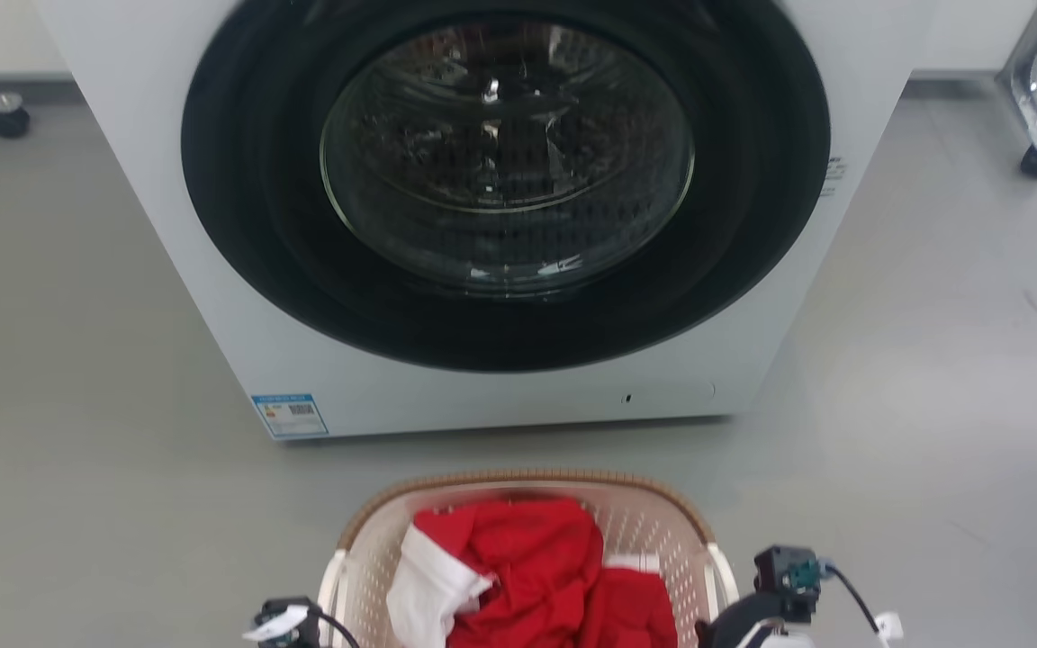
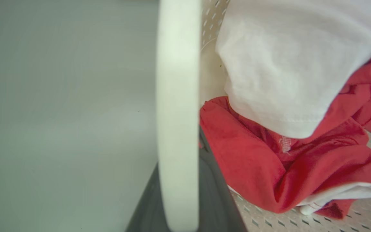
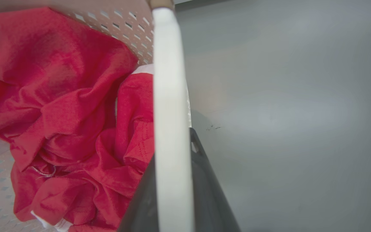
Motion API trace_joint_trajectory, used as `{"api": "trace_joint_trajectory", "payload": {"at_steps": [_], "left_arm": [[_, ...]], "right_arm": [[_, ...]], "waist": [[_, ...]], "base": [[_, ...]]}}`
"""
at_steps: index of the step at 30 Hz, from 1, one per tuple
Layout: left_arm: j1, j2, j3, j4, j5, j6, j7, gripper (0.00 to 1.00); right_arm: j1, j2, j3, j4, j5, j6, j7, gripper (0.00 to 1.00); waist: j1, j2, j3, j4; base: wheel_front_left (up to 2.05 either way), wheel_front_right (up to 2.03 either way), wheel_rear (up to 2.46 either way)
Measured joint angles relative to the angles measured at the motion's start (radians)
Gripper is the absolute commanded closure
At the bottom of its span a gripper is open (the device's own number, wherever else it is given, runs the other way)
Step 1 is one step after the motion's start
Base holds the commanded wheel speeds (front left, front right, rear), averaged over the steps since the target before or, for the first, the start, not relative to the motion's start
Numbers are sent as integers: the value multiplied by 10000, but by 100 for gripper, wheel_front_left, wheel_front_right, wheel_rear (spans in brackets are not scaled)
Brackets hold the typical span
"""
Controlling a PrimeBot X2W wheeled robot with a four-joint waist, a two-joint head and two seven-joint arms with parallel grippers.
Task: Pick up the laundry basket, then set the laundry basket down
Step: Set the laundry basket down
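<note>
Apparently gripped: left gripper (image 2: 182, 190) and right gripper (image 3: 175, 193) each close on a handle (image 2: 177, 96) of the basket (image 1: 527, 477), before the washer (image 1: 500, 396); lifted or not, unclear; set-down remains.

Right gripper (image 3: 172, 145) has its dark fingers (image 3: 211, 193) clamped either side of the white loop handle (image 3: 171, 80) on the cream-white perforated plastic laundry basket (image 3: 127, 22). Crumpled red cloth (image 3: 60, 96) sits inside it, smooth grey floor (image 3: 285, 112) on the other side.

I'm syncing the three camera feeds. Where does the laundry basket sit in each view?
Head view: laundry basket bottom centre, before the washer.
Left wrist view: its white handle runs up the centre, perforated floor lower right.
Right wrist view: its other white handle up the centre, perforated wall upper left.
Shared landmark: the red garment inside.
</note>
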Motion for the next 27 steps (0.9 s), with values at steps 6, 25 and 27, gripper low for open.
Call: {"api": "trace_joint_trajectory", "payload": {"at_steps": [6,25,27], "left_arm": [[-813,10,90,-161,4,92,-226,100],[-2864,-4,155,-314,153,205,-619,100],[-3064,-2,155,-318,174,207,-686,100]], "right_arm": [[-1034,10,-136,238,-161,94,-270,100],[-3238,-35,-282,836,-493,414,-874,100],[-3408,-38,-290,878,-564,439,-922,100]], "waist": [[1,0,797,55],[1,1,3537,352],[1,1,3834,384]], "base": [[0,0,0],[0,0,0],[0,0,0]]}}
